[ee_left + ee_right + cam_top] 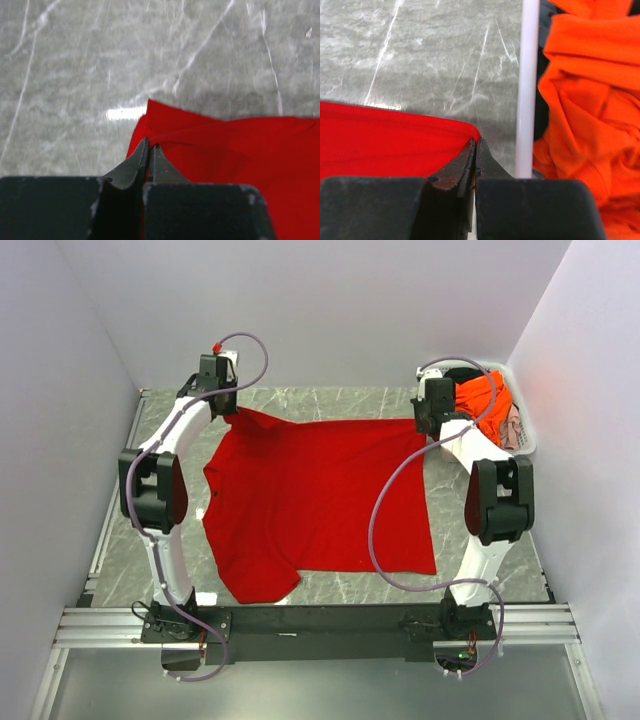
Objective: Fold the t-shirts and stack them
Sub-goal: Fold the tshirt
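Top external: red t-shirt (320,495) has its far edge held up off table (330,400), long axis left–right, nearward of both jaws. Left jaws clamp its far-left corner, right jaws its far-right corner; each arm equally near.

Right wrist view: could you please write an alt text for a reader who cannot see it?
The right gripper, jaws shut, pinches a corner of the red t-shirt held up above the grey marble table. To the right, behind a white basket rim, lies a crumpled orange t-shirt.
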